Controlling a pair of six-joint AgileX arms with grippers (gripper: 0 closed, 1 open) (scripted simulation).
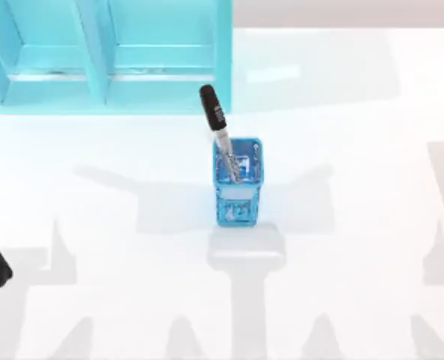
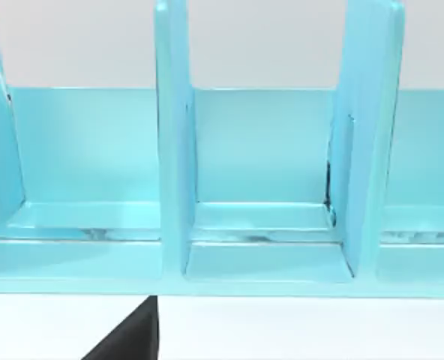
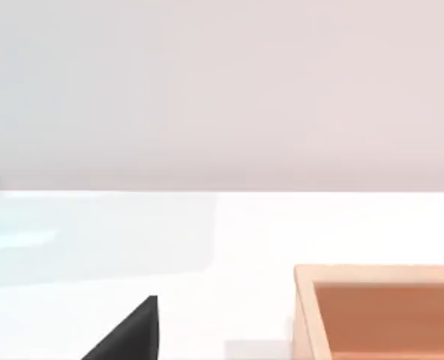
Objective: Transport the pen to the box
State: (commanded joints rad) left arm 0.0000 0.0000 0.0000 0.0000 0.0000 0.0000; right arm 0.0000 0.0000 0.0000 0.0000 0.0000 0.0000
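The pen (image 1: 217,126) stands tilted in a small blue container (image 1: 238,204) at the middle of the table. Its black cap end points up and toward the back left, and its thin silver barrel sits inside the container. Neither gripper touches it. My left arm is parked at the table's left edge, and a black part of the left gripper (image 2: 130,335) shows in the left wrist view, facing a cyan rack. The right wrist view shows a black part of my right gripper (image 3: 130,335) and, beyond it, a corner of the orange-brown box (image 3: 304,307), open at the top.
A cyan rack (image 1: 102,67) with upright dividers (image 2: 175,150) stands at the back left, its right end close behind the pen's cap. White table surface lies around the container on all sides.
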